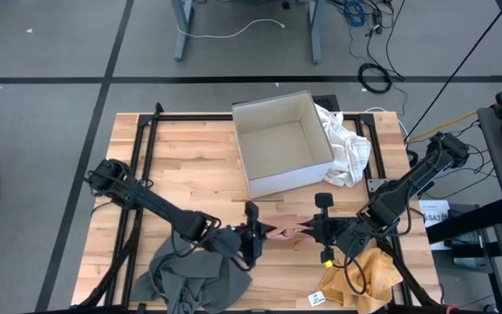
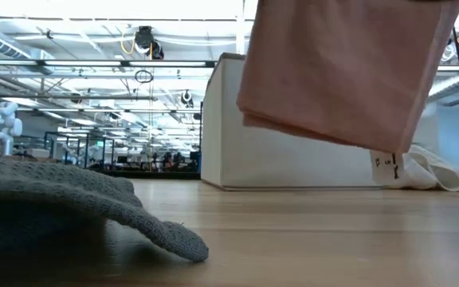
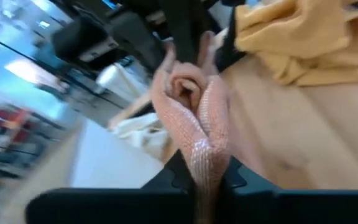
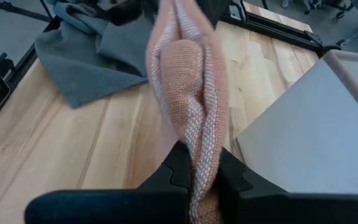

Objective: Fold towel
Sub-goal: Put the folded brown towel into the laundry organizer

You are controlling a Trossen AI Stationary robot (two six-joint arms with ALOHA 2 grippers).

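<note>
A pale pink towel [image 1: 288,231] with a fine woven rib pattern is seen near the front edge of the surface [image 1: 190,166], which is light wood with visible grain and plank lines. A dark grey cloth [image 1: 190,277] is shown at the front left corner, a mustard-yellow cloth [image 1: 369,275] at the front right corner. A white box [image 1: 281,141] with a greyish-white inside is seen toward the back edge, a white cloth [image 1: 349,144] beside it. Both arms are black.

The pink towel [image 1: 288,231] hung bunched between my two grippers, stretched above the table's near edge, a small label dangling from its lower corner.
</note>
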